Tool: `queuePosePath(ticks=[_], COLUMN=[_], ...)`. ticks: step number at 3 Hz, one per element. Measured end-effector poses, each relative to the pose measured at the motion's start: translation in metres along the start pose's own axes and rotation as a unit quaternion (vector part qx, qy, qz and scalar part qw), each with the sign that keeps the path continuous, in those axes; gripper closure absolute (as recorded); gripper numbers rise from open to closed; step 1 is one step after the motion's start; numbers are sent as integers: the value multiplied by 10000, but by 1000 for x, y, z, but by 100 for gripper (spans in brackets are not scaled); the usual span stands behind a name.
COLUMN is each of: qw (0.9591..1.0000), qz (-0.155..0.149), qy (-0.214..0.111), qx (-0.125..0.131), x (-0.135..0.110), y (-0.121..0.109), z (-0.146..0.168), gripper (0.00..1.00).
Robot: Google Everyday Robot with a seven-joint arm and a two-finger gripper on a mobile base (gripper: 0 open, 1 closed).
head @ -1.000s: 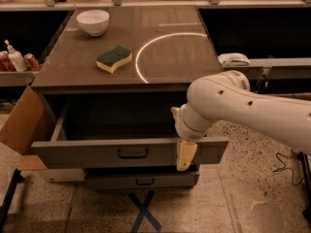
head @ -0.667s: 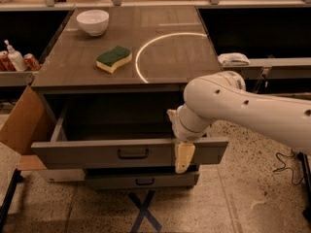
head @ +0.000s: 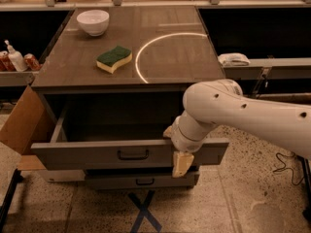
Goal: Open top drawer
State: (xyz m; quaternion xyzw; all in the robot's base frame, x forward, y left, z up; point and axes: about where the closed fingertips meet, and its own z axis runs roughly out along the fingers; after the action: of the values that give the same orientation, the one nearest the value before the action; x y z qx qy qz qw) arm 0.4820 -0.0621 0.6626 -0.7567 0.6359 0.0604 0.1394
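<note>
The top drawer (head: 87,154) is pulled out from under the brown table top (head: 194,57), showing its deep grey box. Its wide grey front carries a small dark bar handle (head: 132,155). My gripper (head: 177,149) hangs from the white arm at the right part of the drawer front, at its upper edge and to the right of the handle. A tan gripper part lies over the front's face. The arm hides the drawer's right inner corner.
A shorter grey drawer front (head: 141,181) sits shut below. A white bowl (head: 93,21) and a green-yellow sponge (head: 114,58) lie on the table top. A cardboard box (head: 24,123) stands at the left, bottles and cans (head: 14,59) on the left shelf, and a blue tape X (head: 144,210) on the floor.
The arm and gripper have shifted very slightly to the left at the drawer front. The drawer stays pulled out about the same amount.
</note>
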Motion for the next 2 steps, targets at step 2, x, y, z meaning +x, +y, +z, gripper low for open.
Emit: queuePosePath(ticks=[2], qw=[9999], qz=[-28], qy=[61], qx=[-110], x=[0], y=[27], z=[-8], gripper=[73])
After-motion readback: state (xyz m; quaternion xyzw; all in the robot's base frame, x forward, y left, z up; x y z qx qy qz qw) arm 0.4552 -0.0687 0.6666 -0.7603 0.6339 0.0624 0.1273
